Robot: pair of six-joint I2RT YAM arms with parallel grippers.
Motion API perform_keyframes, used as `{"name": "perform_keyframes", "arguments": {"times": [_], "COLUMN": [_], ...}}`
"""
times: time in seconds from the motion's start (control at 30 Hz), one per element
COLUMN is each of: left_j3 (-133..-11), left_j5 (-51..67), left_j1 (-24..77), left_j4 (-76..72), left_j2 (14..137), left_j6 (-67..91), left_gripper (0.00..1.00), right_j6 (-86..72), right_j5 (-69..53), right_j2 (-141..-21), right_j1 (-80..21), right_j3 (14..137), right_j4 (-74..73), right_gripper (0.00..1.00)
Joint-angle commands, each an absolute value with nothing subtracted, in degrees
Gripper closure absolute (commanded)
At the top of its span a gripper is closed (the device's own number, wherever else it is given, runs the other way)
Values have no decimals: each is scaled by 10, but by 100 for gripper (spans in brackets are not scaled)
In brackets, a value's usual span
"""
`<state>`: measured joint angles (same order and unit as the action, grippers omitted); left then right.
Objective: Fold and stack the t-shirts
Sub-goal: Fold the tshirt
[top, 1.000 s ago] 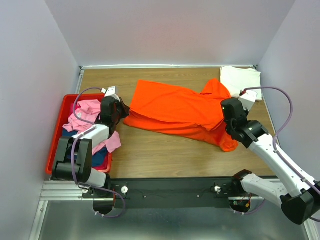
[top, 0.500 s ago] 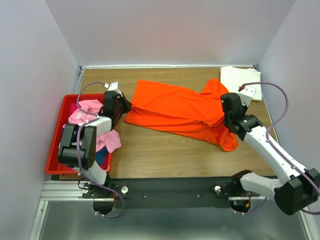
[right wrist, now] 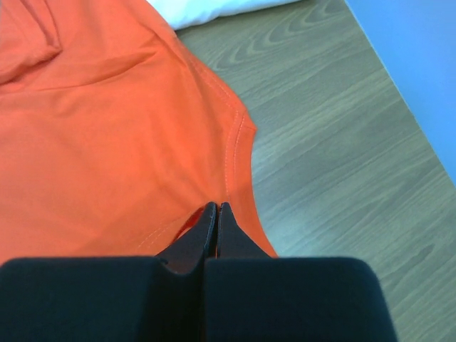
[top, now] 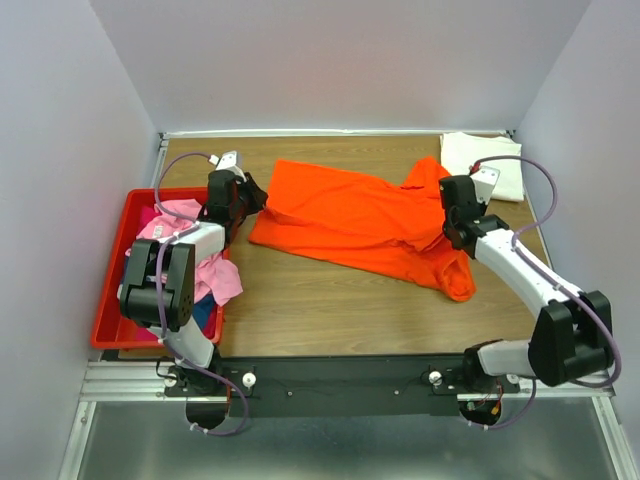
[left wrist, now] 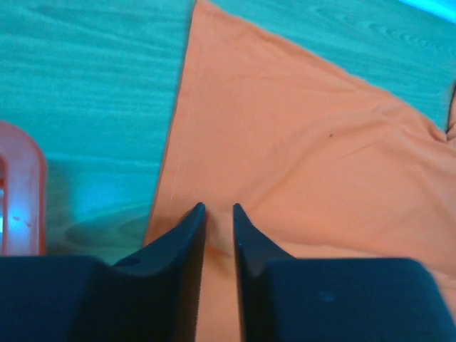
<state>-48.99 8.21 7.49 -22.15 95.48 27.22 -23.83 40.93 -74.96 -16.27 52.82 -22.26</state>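
Observation:
The bright orange t-shirt lies spread across the middle of the wooden table. My left gripper is at its left edge. In the left wrist view its jaws stand a narrow gap apart, with the orange t-shirt lying between and under the tips. My right gripper is above the shirt's right side. In the right wrist view it is shut on nothing, above the orange t-shirt just inside the stitched hem. A cream-white t-shirt lies folded in the back right corner.
A red bin stands at the table's left edge beside the left arm, holding a pink t-shirt and a dark blue one. Walls close in the back and both sides. The white t-shirt lies just beyond the orange sleeve.
My left gripper has moved back along the shirt's left edge and its jaws have parted. My right gripper has moved toward the back, staying shut and empty above the shirt's right side.

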Motion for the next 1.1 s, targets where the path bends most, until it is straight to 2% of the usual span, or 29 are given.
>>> {"name": "perform_keyframes", "arguments": {"times": [0.0,0.07,0.1,0.17,0.3,0.5,0.77,1.07], "left_j3": [-525,-533,-534,-530,-505,-425,-388,-406], "left_j5": [82,81,81,76,71,102,164,178], "left_j1": [70,71,71,76,93,133,152,153], "left_j4": [-210,-207,-207,-207,-216,-243,-279,-289], "left_j2": [955,950,941,919,882,846,852,948], "left_j6": [264,264,263,259,245,234,227,216], "left_gripper": [54,42,40,38,38,38,37,37], "right_j6": [-213,-207,-205,-194,-184,-206,-267,-283], "right_j5": [363,353,349,335,271,102,-27,15], "right_j2": [-804,-830,-840,-876,-880,-800,-780,-814], "right_j1": [-139,-131,-127,-120,-120,-121,-121,-122], "right_j3": [559,572,578,606,626,542,445,430], "right_j4": [-179,-166,-164,-163,-163,-162,-141,-130], "right_gripper": [95,84,62,43,32,32,36,36]}}
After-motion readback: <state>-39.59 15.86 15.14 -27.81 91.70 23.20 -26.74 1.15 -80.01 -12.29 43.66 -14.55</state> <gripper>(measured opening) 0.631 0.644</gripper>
